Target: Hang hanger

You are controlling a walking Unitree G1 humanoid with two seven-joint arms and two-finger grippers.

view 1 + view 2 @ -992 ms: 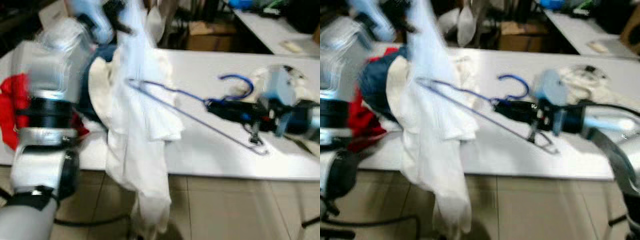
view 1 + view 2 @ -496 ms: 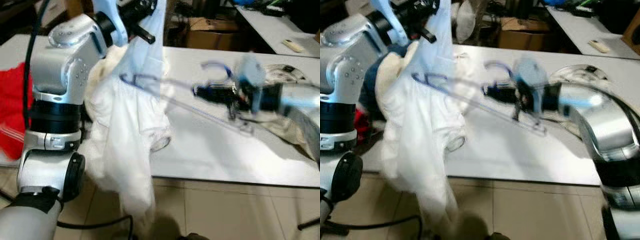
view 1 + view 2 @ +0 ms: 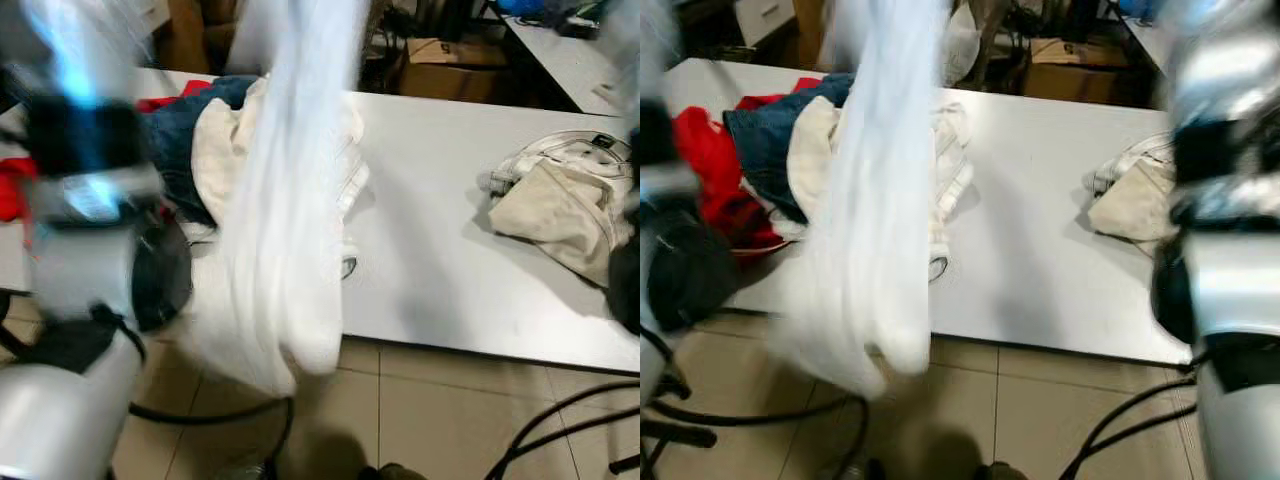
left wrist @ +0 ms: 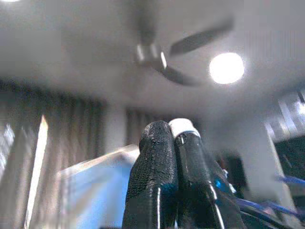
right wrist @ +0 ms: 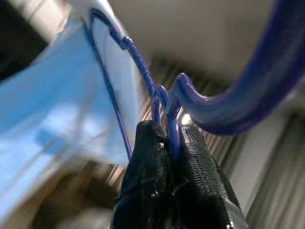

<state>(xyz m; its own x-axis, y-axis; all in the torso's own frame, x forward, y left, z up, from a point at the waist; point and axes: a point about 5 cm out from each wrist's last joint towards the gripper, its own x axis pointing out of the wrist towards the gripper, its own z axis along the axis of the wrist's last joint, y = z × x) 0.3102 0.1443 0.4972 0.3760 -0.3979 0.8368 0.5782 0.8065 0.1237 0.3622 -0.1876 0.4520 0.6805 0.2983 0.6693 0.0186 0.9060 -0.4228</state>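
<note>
Currently our right gripper (image 5: 167, 143) has its fingers pinched on the neck of the blue wire hanger (image 5: 224, 102), raised up toward the ceiling. Left gripper (image 4: 172, 138) — fingers pressed together, pointing up at a ceiling fan (image 4: 159, 55); what they hold we can't tell. White garment (image 3: 285, 220) hangs blurred past the table's (image 3: 450, 290) near edge. Open tabletop in the middle — clothes pile (image 3: 760, 160) on the left, beige garment (image 3: 560, 200) by the right edge. Tiled floor (image 3: 440, 420) below.
</note>
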